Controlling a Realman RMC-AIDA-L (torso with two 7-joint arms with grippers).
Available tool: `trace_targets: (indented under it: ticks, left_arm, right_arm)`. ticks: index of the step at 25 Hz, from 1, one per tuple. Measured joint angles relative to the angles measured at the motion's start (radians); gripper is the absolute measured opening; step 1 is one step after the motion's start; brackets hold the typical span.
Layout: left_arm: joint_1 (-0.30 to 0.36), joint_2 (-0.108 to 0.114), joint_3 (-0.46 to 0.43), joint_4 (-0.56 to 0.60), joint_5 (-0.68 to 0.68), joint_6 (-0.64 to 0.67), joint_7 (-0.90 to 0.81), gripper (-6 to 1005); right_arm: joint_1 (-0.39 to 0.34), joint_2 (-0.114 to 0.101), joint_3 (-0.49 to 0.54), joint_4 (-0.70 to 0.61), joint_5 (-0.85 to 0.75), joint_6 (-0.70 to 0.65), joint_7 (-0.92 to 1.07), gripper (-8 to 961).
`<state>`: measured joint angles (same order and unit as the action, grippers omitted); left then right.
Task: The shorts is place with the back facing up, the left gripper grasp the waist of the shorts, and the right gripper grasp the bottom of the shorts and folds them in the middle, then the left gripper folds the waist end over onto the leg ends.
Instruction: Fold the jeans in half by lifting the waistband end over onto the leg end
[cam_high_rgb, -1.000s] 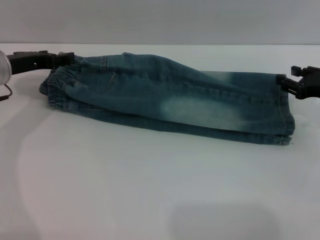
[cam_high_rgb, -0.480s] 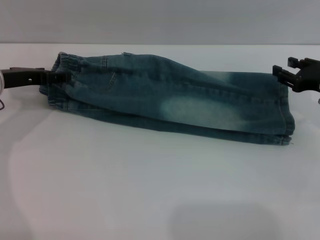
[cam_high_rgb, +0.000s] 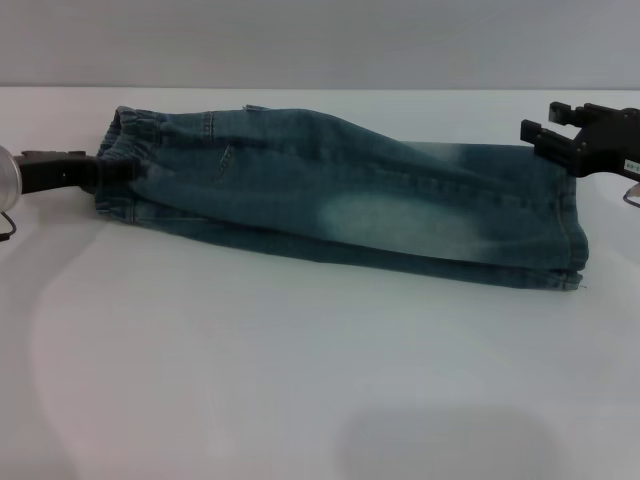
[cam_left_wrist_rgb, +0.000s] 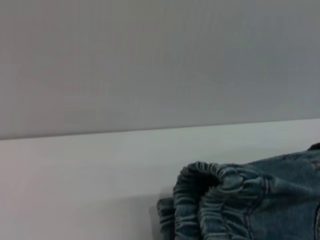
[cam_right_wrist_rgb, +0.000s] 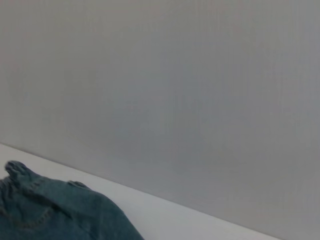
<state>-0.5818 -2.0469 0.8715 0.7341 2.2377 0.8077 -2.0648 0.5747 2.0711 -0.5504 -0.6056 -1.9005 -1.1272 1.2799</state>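
Since 1 second ago, the left gripper (cam_high_rgb: 112, 168) has slid down along the waist of the shorts (cam_high_rgb: 340, 195); whether its fingers are pinching is too hard to tell. The right gripper (cam_high_rgb: 546, 128) has lifted off the leg ends, fingers spread apart. Between both grippers, the shorts lie folded on the white table (cam_high_rgb: 300, 370).
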Motion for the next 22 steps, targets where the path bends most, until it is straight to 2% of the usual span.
trace_targets:
  ticks: [13,22]
  left_arm:
    - [-0.002,-0.004,0.001,-0.042,0.000,-0.079,0.003,844]
    - [-0.007,-0.005,0.001,-0.048,0.000,-0.065,0.011,846]
  right_arm:
    - [0.002,0.000,0.000,-0.009,0.003,-0.042,0.001,459]
    - [0.005,0.001,0.000,-0.009,0.004,-0.043,0.001,459]
